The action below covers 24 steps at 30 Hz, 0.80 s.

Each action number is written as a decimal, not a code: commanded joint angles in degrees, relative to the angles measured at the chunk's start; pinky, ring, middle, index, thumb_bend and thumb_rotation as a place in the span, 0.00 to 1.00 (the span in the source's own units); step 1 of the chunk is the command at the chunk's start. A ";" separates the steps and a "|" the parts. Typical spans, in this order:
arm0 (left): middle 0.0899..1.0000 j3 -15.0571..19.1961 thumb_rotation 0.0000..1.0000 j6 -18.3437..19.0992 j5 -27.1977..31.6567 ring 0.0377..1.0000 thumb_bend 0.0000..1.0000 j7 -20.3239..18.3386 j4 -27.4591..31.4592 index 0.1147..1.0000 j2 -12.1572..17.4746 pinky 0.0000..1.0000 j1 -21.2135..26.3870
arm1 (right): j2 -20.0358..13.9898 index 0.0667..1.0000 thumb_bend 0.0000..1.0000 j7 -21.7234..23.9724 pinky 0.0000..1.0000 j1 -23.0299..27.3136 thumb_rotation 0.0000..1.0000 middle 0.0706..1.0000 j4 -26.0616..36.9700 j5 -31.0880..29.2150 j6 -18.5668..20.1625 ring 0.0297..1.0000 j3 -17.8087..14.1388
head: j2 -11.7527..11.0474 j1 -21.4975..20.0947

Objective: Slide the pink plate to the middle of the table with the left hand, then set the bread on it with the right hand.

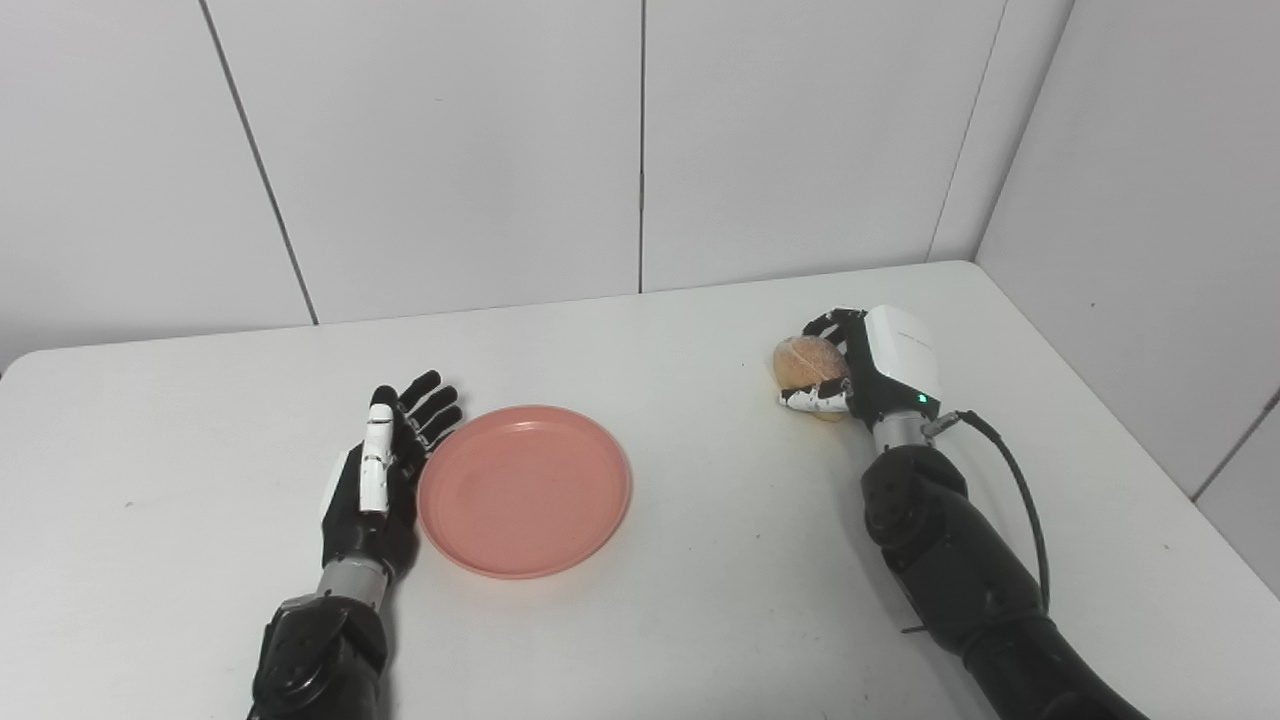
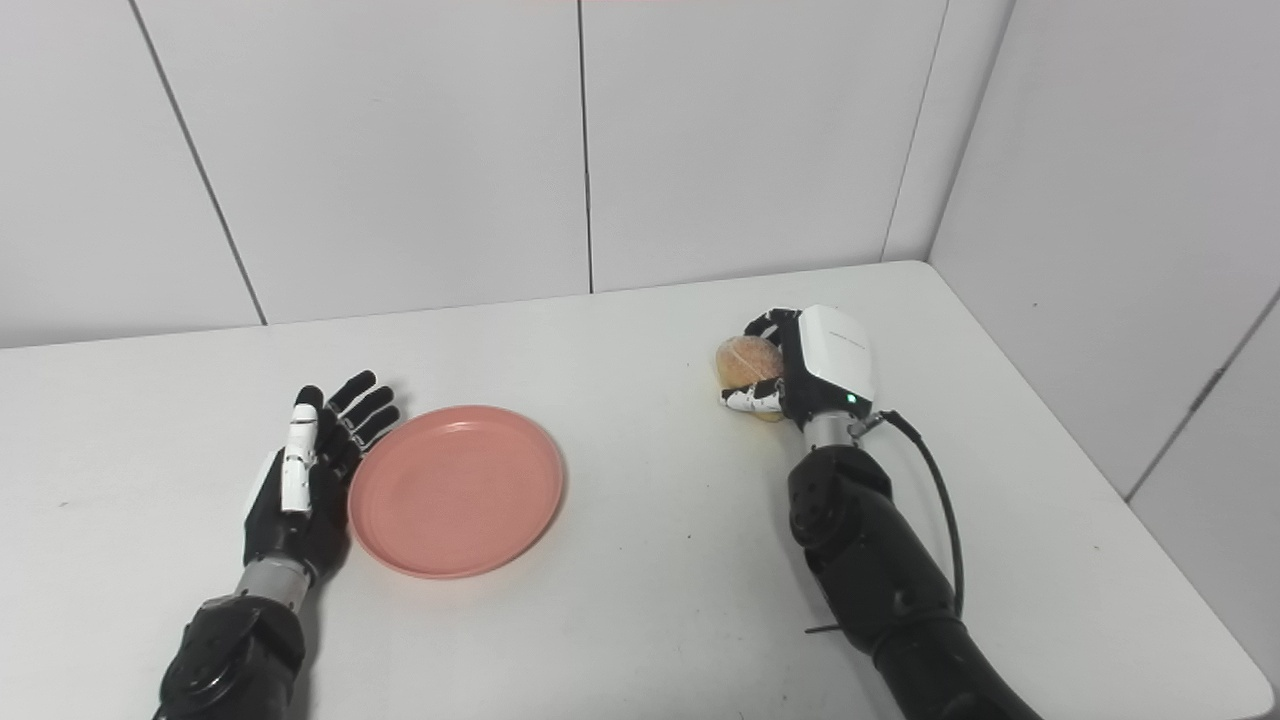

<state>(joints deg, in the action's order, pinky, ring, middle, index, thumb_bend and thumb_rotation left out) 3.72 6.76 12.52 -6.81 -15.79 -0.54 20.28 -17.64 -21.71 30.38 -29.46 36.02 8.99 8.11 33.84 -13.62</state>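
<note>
On the white table (image 1: 700,600), the left hand (image 1: 385,470) lies with fingers spread, empty, seemingly touching the left rim of the pink plate (image 1: 524,490), while far right the right hand (image 1: 870,370) clasps the bread (image 1: 808,362).

**Two head cameras, side by side, looking down at the table**

You see the white table (image 1: 700,560) from above and behind both arms, which enter at the bottom edge. Both views face the far wall panels (image 1: 440,150) and the right corner. They share nearly the whole scene; in the right eye view the plate (image 2: 456,490) sits further left in the picture.
</note>
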 commanded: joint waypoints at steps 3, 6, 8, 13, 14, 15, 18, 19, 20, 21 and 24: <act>0.82 -1.33 1.00 -2.39 -1.61 0.86 0.46 0.09 -0.66 0.79 -0.66 0.85 1.05 | -1.62 0.45 0.52 -3.74 0.27 1.30 0.00 0.44 3.42 -0.94 -6.14 0.34 -1.34 | 0.06 5.76; 0.84 -2.03 1.00 -3.69 -2.14 0.87 0.49 -0.02 -1.28 0.80 -1.38 0.86 1.03 | -2.13 0.51 0.51 -2.92 0.33 0.60 0.00 0.41 5.93 -2.11 -7.73 0.40 -1.94 | 0.08 8.51; 0.85 -2.70 1.00 -3.62 -2.49 0.88 0.51 0.06 -0.76 0.82 -1.76 0.88 0.81 | -2.51 0.51 0.51 -2.63 0.33 0.29 0.00 0.41 7.05 -3.14 -9.47 0.41 -2.32 | -0.15 10.88; 0.86 -2.81 1.00 -5.18 -3.15 0.89 0.49 1.07 -1.61 0.84 -3.11 0.89 1.16 | -2.85 0.50 0.51 -1.67 0.36 -0.09 0.00 0.42 9.06 -5.58 -13.54 0.43 -3.27 | -0.20 15.52; 0.86 -2.71 1.00 -5.41 -3.20 0.90 0.49 1.29 -1.95 0.85 -3.34 0.90 1.31 | -2.86 0.50 0.51 -1.30 0.36 -0.21 0.00 0.42 9.53 -6.03 -13.98 0.43 -3.40 | -0.22 15.70; 0.87 -2.66 1.00 -5.96 -3.46 0.90 0.49 1.68 -2.57 0.85 -3.54 0.90 1.57 | -2.86 0.50 0.51 -0.81 0.36 -0.43 0.00 0.42 10.44 -6.44 -14.56 0.43 -3.34 | -0.19 16.66; 0.88 -2.80 1.00 -7.54 -4.50 0.90 0.48 2.65 -4.15 0.86 -3.85 0.90 2.12 | -2.86 0.49 0.52 0.49 0.37 -0.94 0.00 0.42 12.13 -7.54 -16.08 0.44 -3.35 | -0.15 17.60; 0.88 -2.86 1.00 -8.05 -4.98 0.90 0.48 2.97 -4.63 0.86 -3.91 0.90 2.31 | -2.75 0.49 0.52 1.07 0.38 -1.19 0.00 0.42 12.95 -7.86 -16.47 0.44 -3.29 | -0.08 18.03; 0.88 -2.91 1.00 -8.41 -5.31 0.90 0.49 3.18 -4.98 0.86 -3.98 0.90 2.44 | -2.68 0.49 0.52 1.50 0.37 -1.37 0.00 0.42 13.53 -8.06 -16.74 0.44 -3.29 | -0.06 18.09; 0.88 -2.93 1.00 -8.77 -5.62 0.90 0.49 3.42 -5.36 0.86 -4.11 0.90 2.59 | -2.66 0.49 0.52 1.89 0.37 -1.54 0.00 0.42 13.99 -8.29 -17.20 0.44 -3.29 | -0.04 18.42; 0.88 -3.09 1.00 -9.39 -6.75 0.90 0.50 4.35 -6.26 0.87 -4.33 0.90 2.97 | -2.53 0.50 0.52 3.24 0.36 -1.98 0.00 0.42 15.26 -8.88 -18.34 0.43 -3.20 | -0.06 18.53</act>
<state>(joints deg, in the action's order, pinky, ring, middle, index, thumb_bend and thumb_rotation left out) 1.02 -1.68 6.84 -3.30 -21.48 -4.48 21.65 -19.39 -18.73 26.50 -16.49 27.64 -6.32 5.41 33.84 4.83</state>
